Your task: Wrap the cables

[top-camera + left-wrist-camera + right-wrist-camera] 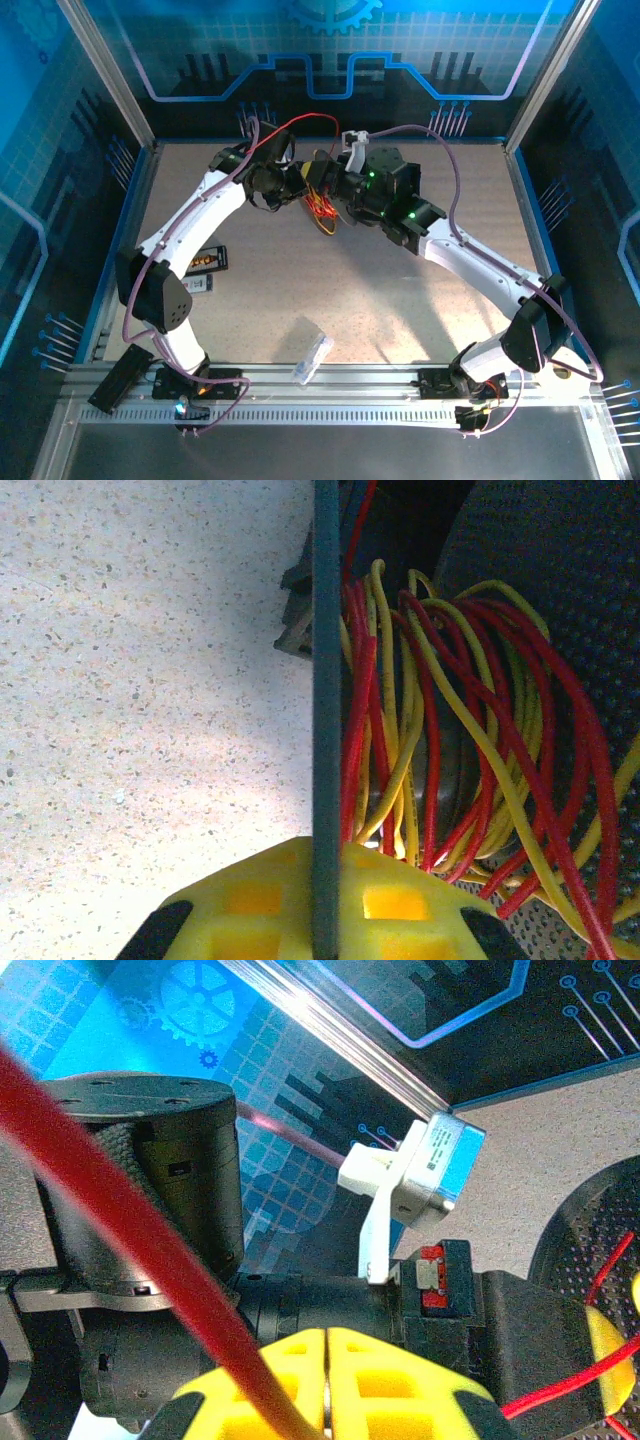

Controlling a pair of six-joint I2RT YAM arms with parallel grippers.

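Observation:
A black spool [322,208] hangs above the table centre, where both arms meet. My left gripper [325,845] is shut on the thin edge of one spool flange [325,680], which stands straight up between the yellow fingers. Several red and yellow cables [440,740] loop loosely round the hub beside it, against the perforated far flange [560,600]. My right gripper [328,1332] is shut, its yellow fingers meeting at a thin seam. One red cable [130,1210] slants across its left finger down to the seam; I cannot tell if it is pinched. That cable [300,122] arcs over the left wrist.
Two small black parts [208,260] [198,286] lie at the left of the table, near the left arm. A clear plastic bag [312,357] lies at the front centre. Blue panels wall in the table, and a metal rail [330,380] runs along the front.

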